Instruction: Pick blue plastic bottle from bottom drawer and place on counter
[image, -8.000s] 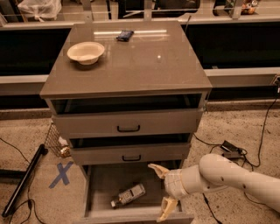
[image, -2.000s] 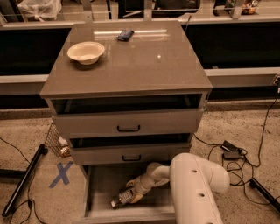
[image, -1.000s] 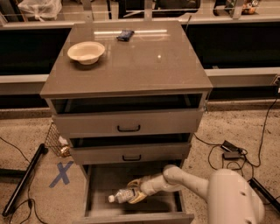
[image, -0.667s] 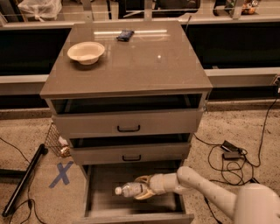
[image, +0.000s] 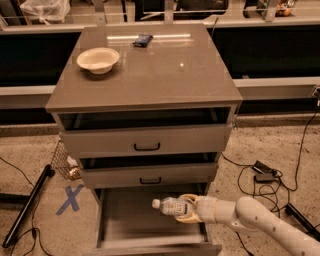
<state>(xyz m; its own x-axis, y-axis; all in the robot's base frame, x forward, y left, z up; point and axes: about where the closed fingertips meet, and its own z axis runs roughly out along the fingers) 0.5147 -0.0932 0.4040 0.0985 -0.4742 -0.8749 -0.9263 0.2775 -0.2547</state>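
Grey-brown worktop (image: 165, 75) tops the cabinet, carrying a cream bowl (image: 98, 59) at its left rear and a small dark flat object (image: 142, 40) at the back edge. Two upper drawers (image: 147, 144) with black handles sit slightly pulled out. Bottom drawer (image: 145, 227) is open wide, grey floor showing. White arm (image: 265, 222) reaches in from lower right. Blue plastic bottle (image: 167, 205) is over the right half of the bottom drawer's interior, lying roughly level, white cap pointing left, label end inside the gripper (image: 184, 208). Bottle body sits between the two yellowish fingers (image: 188, 197), one above, one below, cap and neck sticking out past the tips. Versus 0.7 s ago: bottle and gripper are further right and a little higher in the drawer; 8 s ago the bottle lay on the drawer floor with the jaws spread and apart from it. Jaws now closed down to bottle width, clamping the bottle, touching nothing else visible.
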